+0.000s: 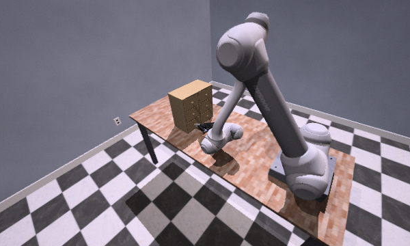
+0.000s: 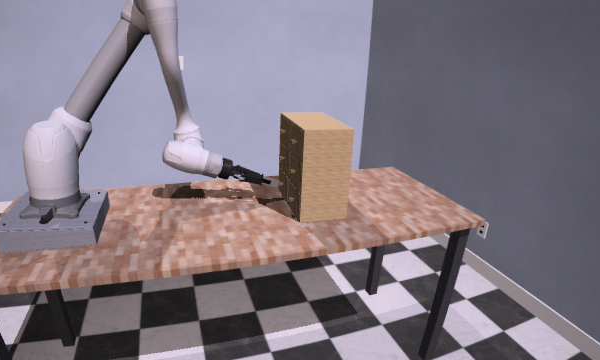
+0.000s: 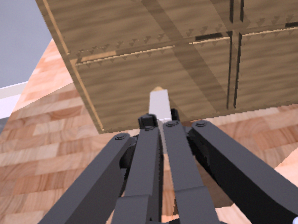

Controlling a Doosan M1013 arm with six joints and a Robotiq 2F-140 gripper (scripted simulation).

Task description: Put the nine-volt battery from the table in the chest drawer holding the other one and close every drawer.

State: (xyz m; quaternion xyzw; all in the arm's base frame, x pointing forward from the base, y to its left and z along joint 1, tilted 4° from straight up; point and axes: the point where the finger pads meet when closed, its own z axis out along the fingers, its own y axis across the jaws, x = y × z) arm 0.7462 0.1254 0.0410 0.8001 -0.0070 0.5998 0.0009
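The small wooden chest stands on the table near its far left corner; it also shows in the exterior view. My gripper is shut with nothing between the fingers, low over the table, its tips at the chest's bottom row of drawers. In the wrist view the shut fingertips point at the front of a bottom drawer, which sits nearly flush with the chest front. I see no nine-volt battery in any view.
The robot base is bolted to the table's other end. The table's edge runs close to the chest's left side. A wall outlet is on the wall behind.
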